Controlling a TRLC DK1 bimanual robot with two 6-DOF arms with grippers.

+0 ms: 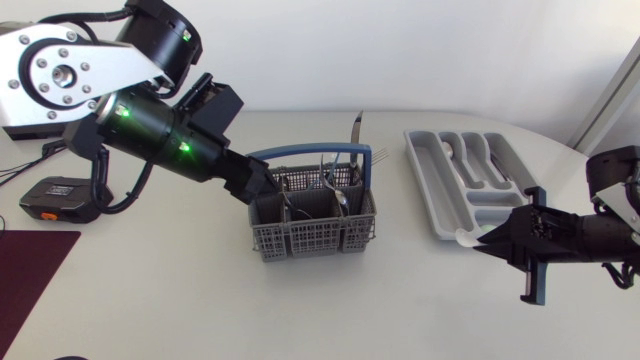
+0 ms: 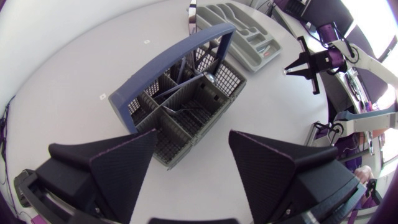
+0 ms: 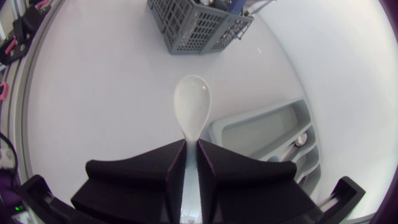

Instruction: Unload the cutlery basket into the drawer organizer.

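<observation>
The grey cutlery basket (image 1: 310,222) with a blue handle (image 1: 318,152) stands mid-table and holds several utensils, a knife (image 1: 355,127) sticking up. My left gripper (image 1: 262,188) hangs open at the basket's left end; in the left wrist view the basket (image 2: 180,102) lies ahead of the spread fingers (image 2: 121,165). The grey drawer organizer (image 1: 430,190) lies to the right with cutlery in its slots. My right gripper (image 1: 497,240) is shut on a white spoon (image 3: 191,106), bowl forward, just off the organizer's (image 3: 261,134) near corner.
A black box (image 1: 55,197) with cables sits at the table's left edge, and a dark red mat (image 1: 30,270) lies at the front left corner. Bare white tabletop runs along the front between basket and organizer.
</observation>
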